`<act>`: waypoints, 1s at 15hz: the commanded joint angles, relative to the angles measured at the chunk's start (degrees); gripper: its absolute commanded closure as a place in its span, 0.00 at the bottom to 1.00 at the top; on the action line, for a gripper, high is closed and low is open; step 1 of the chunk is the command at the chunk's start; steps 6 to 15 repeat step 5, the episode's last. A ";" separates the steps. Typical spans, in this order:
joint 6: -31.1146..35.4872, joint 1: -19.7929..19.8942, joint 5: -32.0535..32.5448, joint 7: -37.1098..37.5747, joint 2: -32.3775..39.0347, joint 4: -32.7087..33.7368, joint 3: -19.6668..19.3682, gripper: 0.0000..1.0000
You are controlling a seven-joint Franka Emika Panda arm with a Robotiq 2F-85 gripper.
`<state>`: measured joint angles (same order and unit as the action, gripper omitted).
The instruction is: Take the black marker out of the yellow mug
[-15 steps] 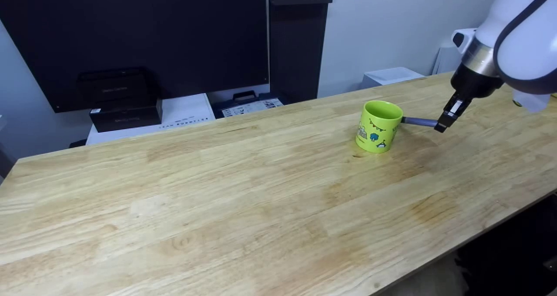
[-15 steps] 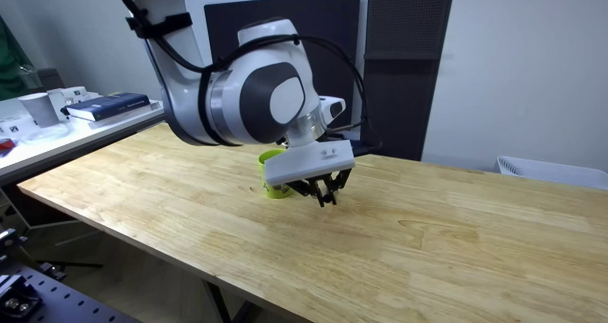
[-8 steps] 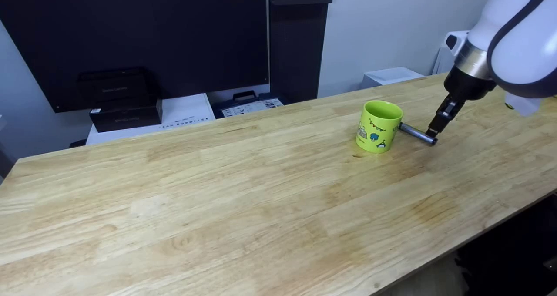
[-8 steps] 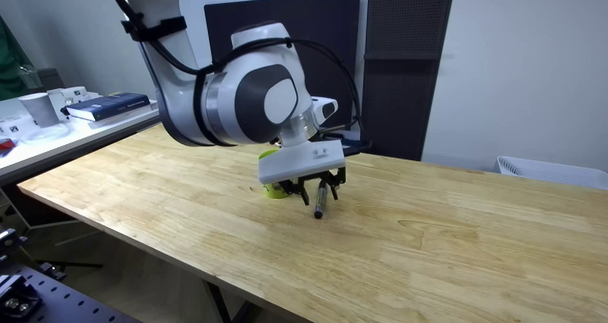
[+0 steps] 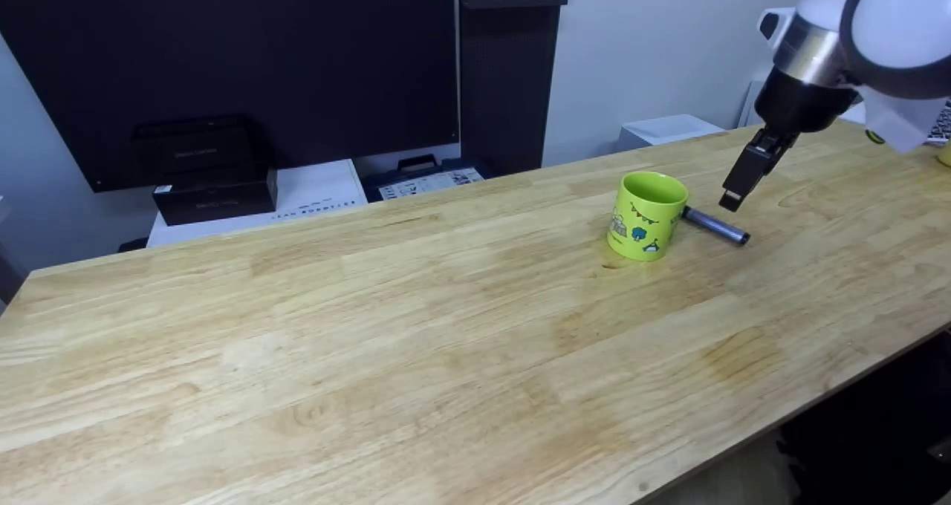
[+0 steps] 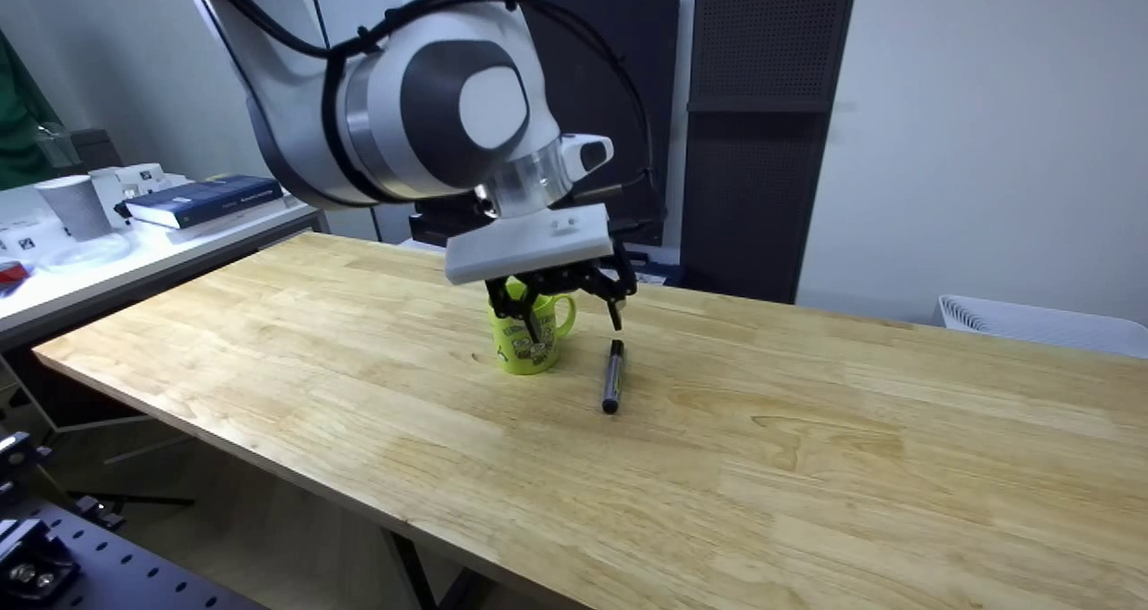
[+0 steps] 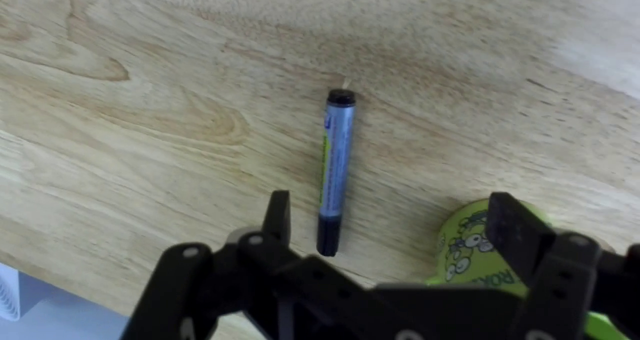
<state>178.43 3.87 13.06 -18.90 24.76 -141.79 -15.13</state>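
Note:
The black marker lies flat on the wooden table, outside the yellow mug, which stands upright close by. Seen from the wrist, the marker has a bluish barrel and black ends; the mug is partly covered by a finger. My gripper hangs above the table, its fingers spread wide with nothing held. Between the fingertips in the wrist view, the gripper shows bare wood and the marker's lower end, well below. The mug's handle is visible in an exterior view.
The wooden table stretches far to one side. Behind it stand black boxes and a white bin. A side table carries a blue book and a grey cup.
A second ago my gripper was closed on the marker, raised beside the mug. The marker was then lowered onto the table and let go, and the gripper opened wide and rose away. The mug stayed put.

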 commanded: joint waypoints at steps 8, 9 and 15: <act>-24.53 -3.70 5.45 9.71 -18.23 -6.60 0.82 0.00; -24.53 -3.70 5.45 9.71 -18.23 -6.60 0.82 0.00; -24.53 -3.70 5.45 9.71 -18.23 -6.60 0.82 0.00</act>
